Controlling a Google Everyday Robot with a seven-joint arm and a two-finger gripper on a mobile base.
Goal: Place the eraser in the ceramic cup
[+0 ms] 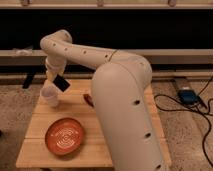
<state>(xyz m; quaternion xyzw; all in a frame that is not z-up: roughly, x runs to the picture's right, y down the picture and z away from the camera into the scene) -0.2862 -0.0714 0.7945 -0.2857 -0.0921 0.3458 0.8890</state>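
Note:
The eraser [62, 83], a small flat black slab, hangs tilted in my gripper [56, 80], just above and to the right of the ceramic cup. The ceramic cup [50, 95] is small, white and round, and stands on the left part of the wooden table [37, 125]. My gripper sits at the end of the white arm that reaches from the lower right over the table to the cup. It is shut on the eraser, which is clear of the cup's rim.
An orange patterned plate [65, 136] lies on the table's front left. A small reddish-brown oblong thing [88, 99] lies mid-table, partly behind my arm. A blue device [188, 95] with cables lies on the floor at the right. A dark wall runs behind the table.

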